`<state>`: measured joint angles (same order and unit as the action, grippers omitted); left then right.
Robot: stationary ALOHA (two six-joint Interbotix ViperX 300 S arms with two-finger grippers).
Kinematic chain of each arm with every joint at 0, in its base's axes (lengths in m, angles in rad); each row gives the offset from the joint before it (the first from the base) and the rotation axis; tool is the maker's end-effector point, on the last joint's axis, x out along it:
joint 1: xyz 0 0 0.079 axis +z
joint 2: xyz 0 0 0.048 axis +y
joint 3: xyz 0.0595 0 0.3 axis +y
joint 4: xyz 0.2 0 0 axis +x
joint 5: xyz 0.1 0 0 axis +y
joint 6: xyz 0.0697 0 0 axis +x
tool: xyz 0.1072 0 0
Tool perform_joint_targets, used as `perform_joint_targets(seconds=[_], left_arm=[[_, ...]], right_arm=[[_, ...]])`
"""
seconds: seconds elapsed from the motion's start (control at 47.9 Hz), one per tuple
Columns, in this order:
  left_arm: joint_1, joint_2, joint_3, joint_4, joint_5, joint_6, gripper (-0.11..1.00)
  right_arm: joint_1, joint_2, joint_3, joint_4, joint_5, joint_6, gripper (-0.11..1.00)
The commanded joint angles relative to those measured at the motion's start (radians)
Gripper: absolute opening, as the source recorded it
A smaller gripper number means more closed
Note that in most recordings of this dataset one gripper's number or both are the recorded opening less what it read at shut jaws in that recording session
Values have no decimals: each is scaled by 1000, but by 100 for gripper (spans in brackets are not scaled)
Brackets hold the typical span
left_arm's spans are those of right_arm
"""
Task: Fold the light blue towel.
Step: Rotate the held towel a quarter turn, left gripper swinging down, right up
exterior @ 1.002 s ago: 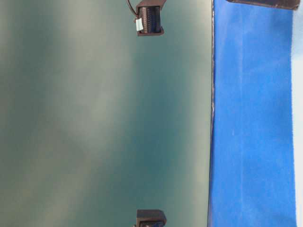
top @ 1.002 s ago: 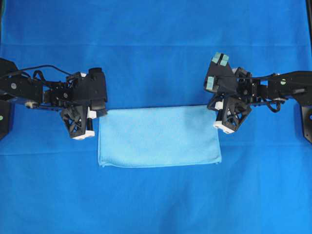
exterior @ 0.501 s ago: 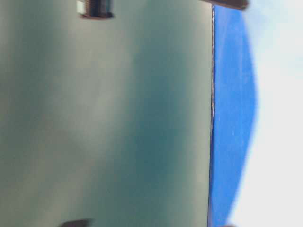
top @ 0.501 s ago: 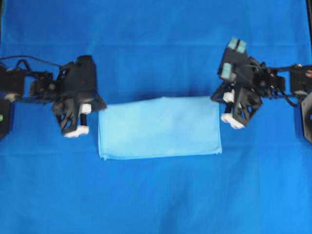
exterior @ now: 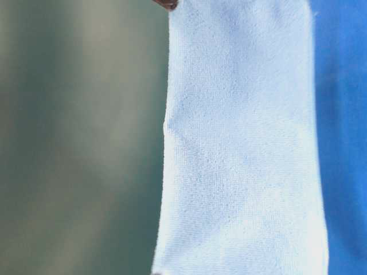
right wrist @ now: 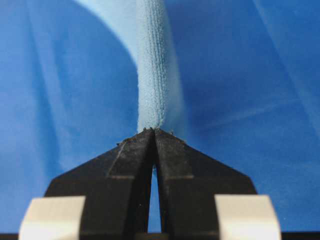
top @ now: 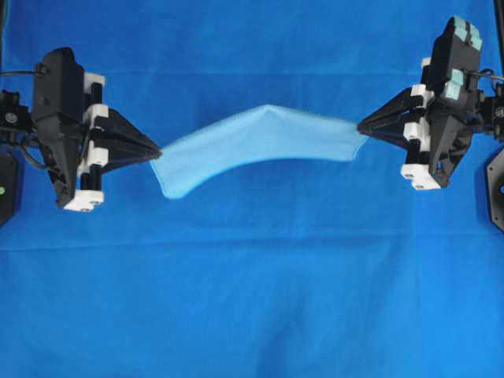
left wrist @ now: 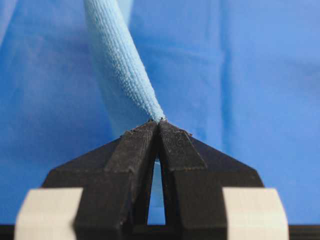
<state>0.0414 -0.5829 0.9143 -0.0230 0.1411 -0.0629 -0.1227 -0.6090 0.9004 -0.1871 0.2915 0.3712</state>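
While both arms reach inward from the sides of the overhead view, the left gripper (top: 156,150) and the right gripper (top: 362,126) point at a downward slant toward each other, each pinched tight on one end of the light blue towel (top: 256,143). The towel hangs between them above the dark blue cloth (top: 252,299), arching in the middle and sagging toward its lower left corner. From the left wrist camera, the closed fingertips (left wrist: 150,131) nip a bunched edge of the towel (left wrist: 120,60); the right wrist view shows the same clamp (right wrist: 152,134) on a narrow fold (right wrist: 151,65).

The table-level view has a stretch of towel (exterior: 241,143) across its middle, with only a dark sliver of a gripper at the top edge; the arms' rear parts are cut off at the overhead frame's sides.

A second ago the towel lay flat, folded in a rectangle, with the grippers low beside its top corners; it is now lifted off the cloth, and the grippers sit farther apart.
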Motion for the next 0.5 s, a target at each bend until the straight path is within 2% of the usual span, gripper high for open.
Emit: perform_joint_targets(seconds=[0.0,0.125,0.251,0.48], left_arm=[[0,-12,-23,2,-31,0,1],[-3,5,-28,2,-43,-2,1],[-41,38,-46,2,-49,-5,1],[-170,138,-104,2,-124,-5,1]], right_arm=[[0,-11,-20,-8,-2,2,1],[-9,-5,-18,-25,-2,2,1],[-40,5,-23,-34,-3,2,1],[-183,81,-58,-77,-28,2,1]])
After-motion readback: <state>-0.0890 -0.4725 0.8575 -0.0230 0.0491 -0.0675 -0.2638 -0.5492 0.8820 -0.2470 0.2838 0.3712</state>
